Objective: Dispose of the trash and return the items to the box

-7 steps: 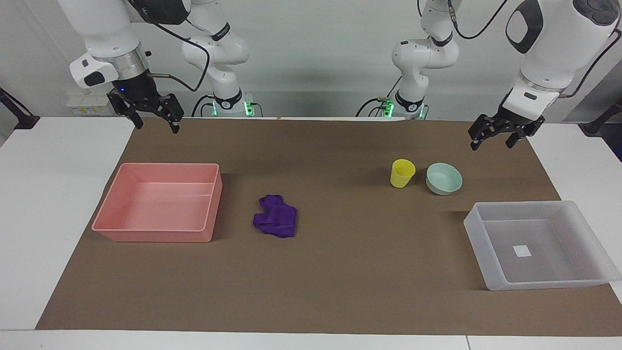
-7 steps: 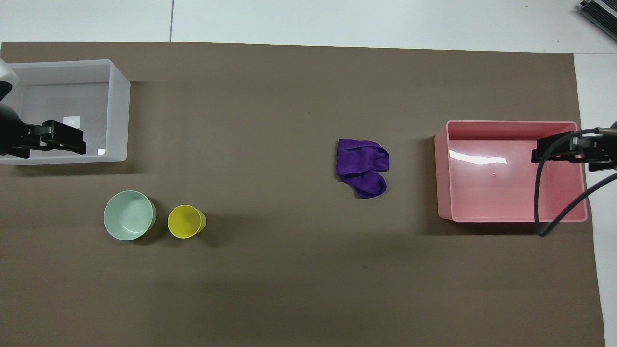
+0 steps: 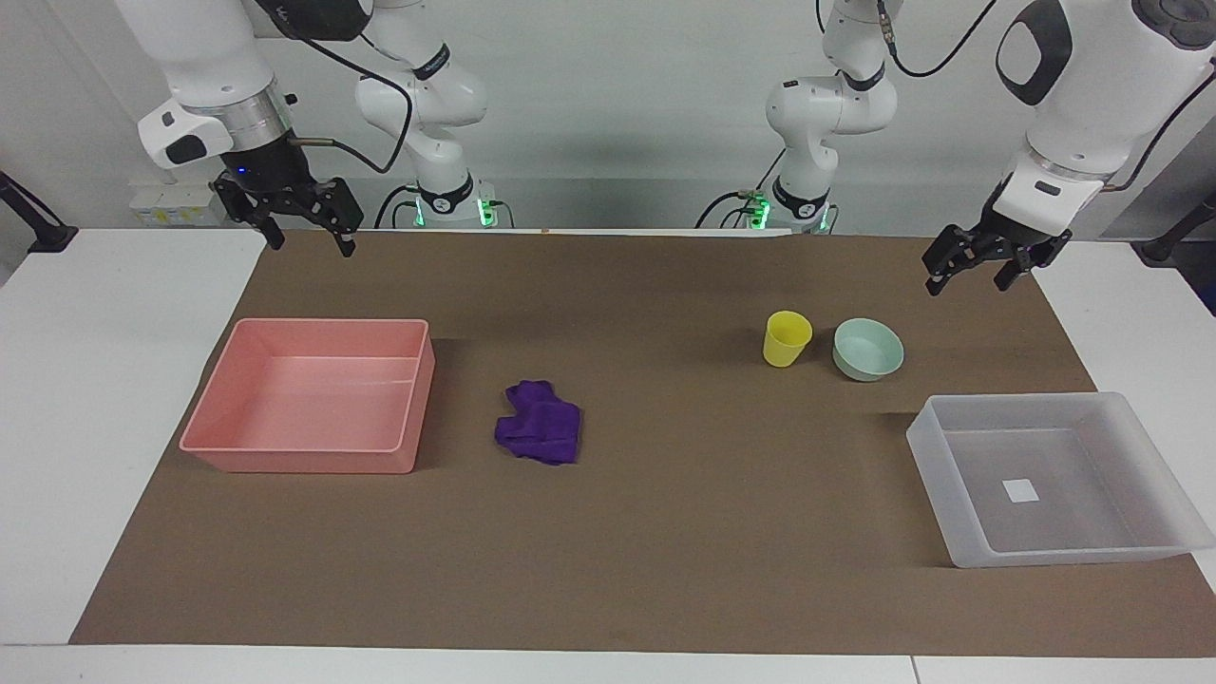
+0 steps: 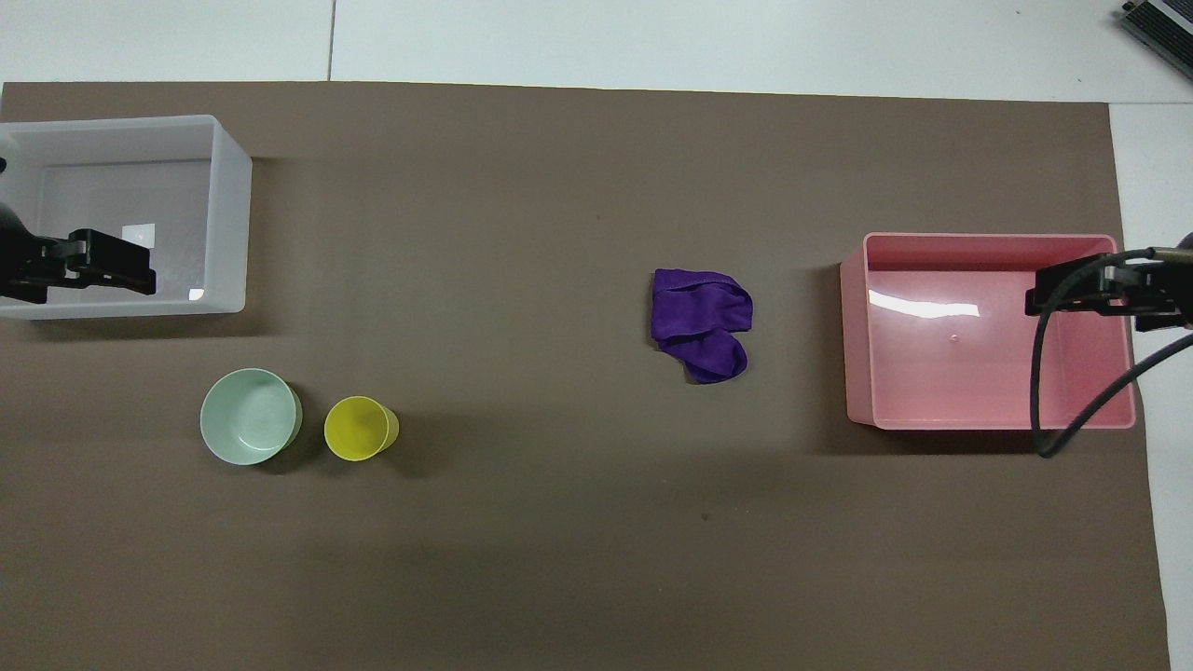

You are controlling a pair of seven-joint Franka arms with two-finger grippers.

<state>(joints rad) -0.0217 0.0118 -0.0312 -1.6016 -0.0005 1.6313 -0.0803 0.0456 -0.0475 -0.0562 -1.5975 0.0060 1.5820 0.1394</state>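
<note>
Both arms wait raised over the brown mat [image 3: 665, 532]: the left gripper [image 3: 978, 271] hangs high above the whitish plastic box, the right gripper [image 3: 304, 233] high above the pink tray, each with jaws released and holding nothing. Nearest the robots on the mat stand the small yellow plastic cup [image 3: 787, 339] and the pale mint-green round bowl [image 3: 867, 349], just beside each other, upright. Farther out lie the crumpled deep-purple cloth wad [image 3: 539, 422] near the middle and the pink rectangular plastic tray [image 3: 237, 399] toward the right arm's end. Farthest, toward the left arm's end, sits the shallow translucent whitish plastic box [image 3: 926, 446], holding only its white sticker [image 3: 1021, 490]
</note>
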